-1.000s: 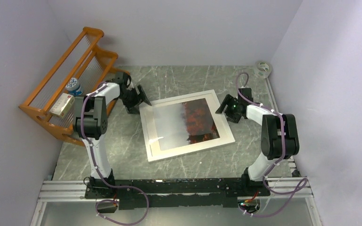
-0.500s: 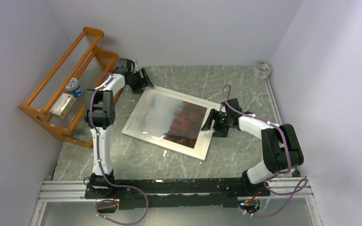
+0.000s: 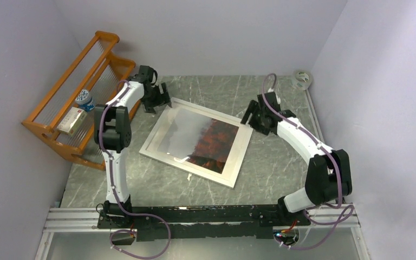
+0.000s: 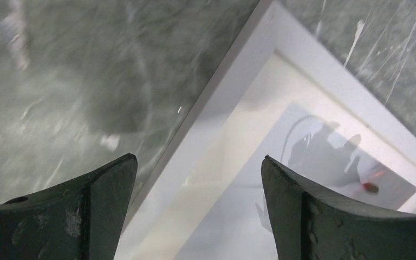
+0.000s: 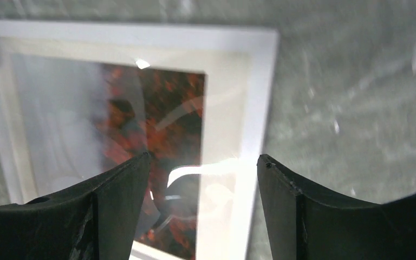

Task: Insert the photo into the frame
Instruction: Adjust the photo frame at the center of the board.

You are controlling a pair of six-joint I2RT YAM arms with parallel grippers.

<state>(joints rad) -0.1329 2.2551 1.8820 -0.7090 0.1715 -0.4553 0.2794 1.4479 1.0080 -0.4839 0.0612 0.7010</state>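
The white frame [image 3: 239,156] lies flat and skewed on the marble table. The photo [image 3: 200,138], misty grey at its left and red-orange trees at its right, sits inside it behind the glossy pane. My left gripper [image 3: 160,102] hovers open over the frame's far-left corner; in the left wrist view the frame's border [image 4: 238,81] and the grey print [image 4: 303,179] pass under the left gripper [image 4: 197,162]. My right gripper [image 3: 251,117] is open above the far-right corner. The right wrist view has the frame's edge [image 5: 260,97] and red trees [image 5: 151,108] below the right gripper [image 5: 203,160]. Neither holds anything.
An orange wooden rack [image 3: 81,97] stands along the left wall, with a small box [image 3: 69,120] and a bottle [image 3: 85,99] in it. A tape roll [image 3: 302,79] sits in the far right corner. The arms' mounting rail [image 3: 206,216] runs along the near edge.
The frame has swung clockwise and shifted left on the table. The left gripper went to the far-left corner. The right gripper has risen and drawn back to the far-right corner.
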